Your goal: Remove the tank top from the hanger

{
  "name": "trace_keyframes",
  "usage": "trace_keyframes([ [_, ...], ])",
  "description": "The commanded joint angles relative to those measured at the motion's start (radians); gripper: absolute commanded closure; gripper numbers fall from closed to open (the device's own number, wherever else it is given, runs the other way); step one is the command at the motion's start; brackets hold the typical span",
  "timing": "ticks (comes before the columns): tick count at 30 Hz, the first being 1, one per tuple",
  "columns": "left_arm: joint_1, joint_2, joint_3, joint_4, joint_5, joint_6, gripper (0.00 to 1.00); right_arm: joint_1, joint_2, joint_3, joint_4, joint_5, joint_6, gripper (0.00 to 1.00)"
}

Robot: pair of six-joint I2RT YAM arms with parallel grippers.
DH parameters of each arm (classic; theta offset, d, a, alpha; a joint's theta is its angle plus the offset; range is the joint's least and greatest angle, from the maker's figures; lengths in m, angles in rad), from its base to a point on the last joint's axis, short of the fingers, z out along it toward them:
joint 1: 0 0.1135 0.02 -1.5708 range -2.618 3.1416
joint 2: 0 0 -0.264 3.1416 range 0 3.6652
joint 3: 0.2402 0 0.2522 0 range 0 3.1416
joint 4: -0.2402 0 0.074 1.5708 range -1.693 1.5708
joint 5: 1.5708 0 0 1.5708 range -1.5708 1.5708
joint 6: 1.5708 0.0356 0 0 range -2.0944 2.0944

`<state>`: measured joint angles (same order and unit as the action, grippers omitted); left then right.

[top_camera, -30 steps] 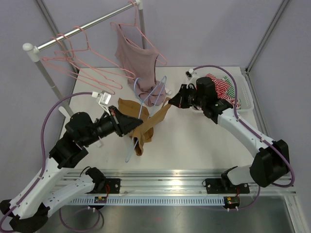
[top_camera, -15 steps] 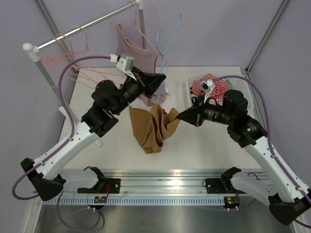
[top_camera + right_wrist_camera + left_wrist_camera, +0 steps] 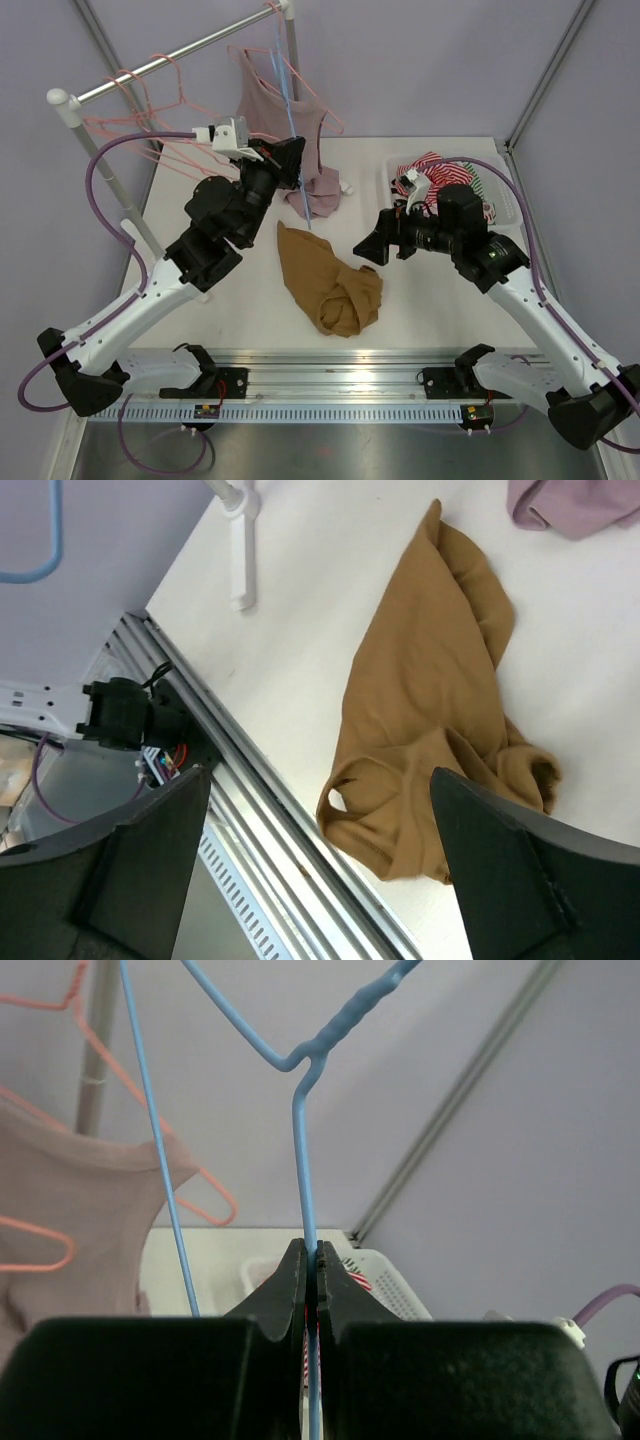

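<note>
White table, brown tank top crumpled at centre, white basket at right edge

No legible text, labels, brand marks or numbers in any view. Small circuit board below the tabletop's near edge: any markings too small to read.

The left arm at seven o'clock and the right arm at four o'clock have white shells and black joints. Purple cables loop along both.
</note>
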<state>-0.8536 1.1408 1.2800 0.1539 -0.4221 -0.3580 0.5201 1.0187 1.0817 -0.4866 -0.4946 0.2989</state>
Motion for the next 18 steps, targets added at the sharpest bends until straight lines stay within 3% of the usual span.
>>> trace_keyframes([
  [1,-0.004,-0.012,0.028,-0.051,-0.213,-0.067,1.00,0.008,0.018,-0.023,0.058,0.051,0.003,0.01],
  [10,0.004,0.137,0.296,-0.373,-0.497,-0.192,1.00,0.008,0.003,-0.009,0.037,0.090,-0.012,0.01],
  [13,0.050,0.194,0.399,-0.477,-0.480,-0.246,1.00,0.008,0.000,-0.005,0.023,0.094,-0.018,0.00],
  [18,0.186,0.347,0.660,-0.683,-0.319,-0.357,1.00,0.011,-0.008,0.010,0.003,0.096,-0.023,0.01],
])
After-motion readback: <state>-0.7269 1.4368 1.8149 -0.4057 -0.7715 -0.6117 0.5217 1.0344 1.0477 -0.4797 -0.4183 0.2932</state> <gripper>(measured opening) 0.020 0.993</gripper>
